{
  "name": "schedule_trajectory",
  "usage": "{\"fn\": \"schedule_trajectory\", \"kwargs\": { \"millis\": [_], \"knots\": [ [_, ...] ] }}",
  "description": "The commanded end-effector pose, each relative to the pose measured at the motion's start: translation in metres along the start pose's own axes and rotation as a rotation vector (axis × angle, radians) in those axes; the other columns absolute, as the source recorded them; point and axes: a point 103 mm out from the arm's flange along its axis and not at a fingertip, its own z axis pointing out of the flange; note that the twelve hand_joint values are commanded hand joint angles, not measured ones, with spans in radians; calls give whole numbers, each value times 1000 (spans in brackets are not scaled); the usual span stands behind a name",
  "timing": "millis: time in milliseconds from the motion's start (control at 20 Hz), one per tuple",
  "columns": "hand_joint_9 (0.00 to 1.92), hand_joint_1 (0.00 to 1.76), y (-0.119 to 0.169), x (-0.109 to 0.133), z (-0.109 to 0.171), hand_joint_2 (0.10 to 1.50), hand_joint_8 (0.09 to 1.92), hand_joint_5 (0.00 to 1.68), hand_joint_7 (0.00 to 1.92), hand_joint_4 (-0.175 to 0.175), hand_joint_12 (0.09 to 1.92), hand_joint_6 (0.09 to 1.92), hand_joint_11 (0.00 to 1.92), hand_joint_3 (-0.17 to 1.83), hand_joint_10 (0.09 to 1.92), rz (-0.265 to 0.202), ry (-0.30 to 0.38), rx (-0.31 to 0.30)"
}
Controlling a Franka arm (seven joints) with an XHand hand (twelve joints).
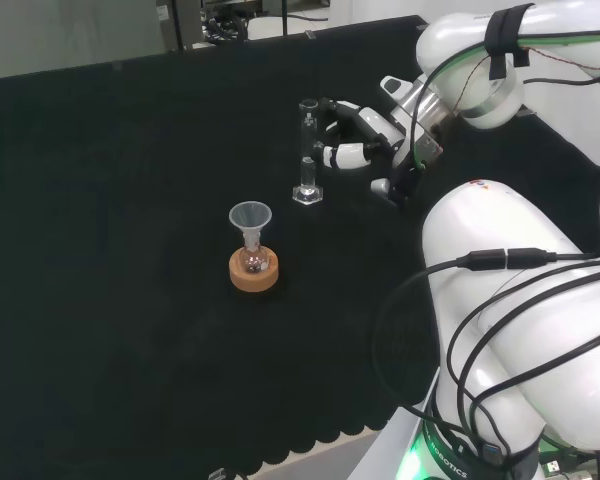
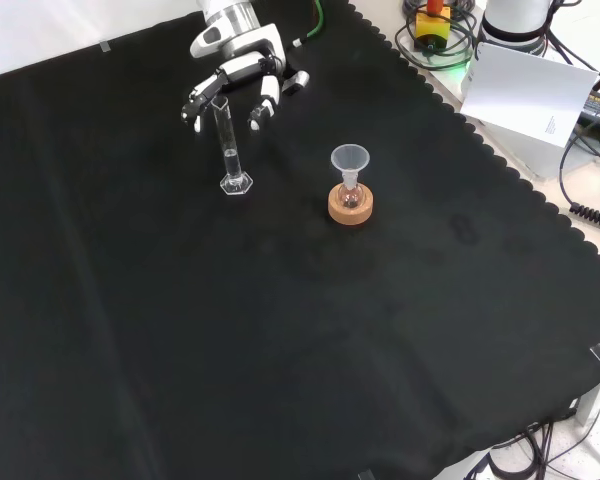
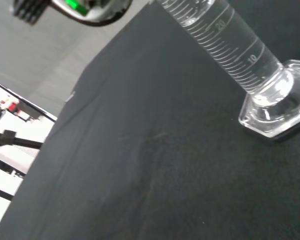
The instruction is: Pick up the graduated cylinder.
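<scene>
The white, rounded links of the robot arm have a glossy shell. Thin black cables run in loops over the nearest link, and a black strap wraps the link behind the wrist. A green light glows low at the arm's base. The black and white hand has white finger segments with black parts between them.

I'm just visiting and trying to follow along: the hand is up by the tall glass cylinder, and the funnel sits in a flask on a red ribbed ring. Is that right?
Not quite. The hand is by the graduated cylinder, and the funnel does sit in a small flask, but the stand under it is a cork ring, not a red ribbed one. The front view shows its tan colour plainly.
</scene>
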Motion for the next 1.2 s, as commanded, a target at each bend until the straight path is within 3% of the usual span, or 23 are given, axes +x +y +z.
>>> {"fn": "schedule_trajectory", "kwargs": {
  "millis": [50, 550, 700, 1200],
  "knots": [
    [469, 922, 7, -2, 7, 661, 655, 340, 297, -29, 1371, 87, 181, 570, 648, -32, 41, -34],
    [559, 968, 15, -3, 17, 622, 646, 459, 383, -30, 1347, 87, 243, 645, 612, -102, 112, -42],
    [588, 978, 18, -1, 21, 615, 645, 482, 404, -32, 1340, 87, 270, 654, 603, -126, 122, -16],
    [651, 1002, 25, 1, 28, 609, 640, 513, 455, -25, 1318, 87, 325, 672, 580, -162, 203, -17]
  ]
}}
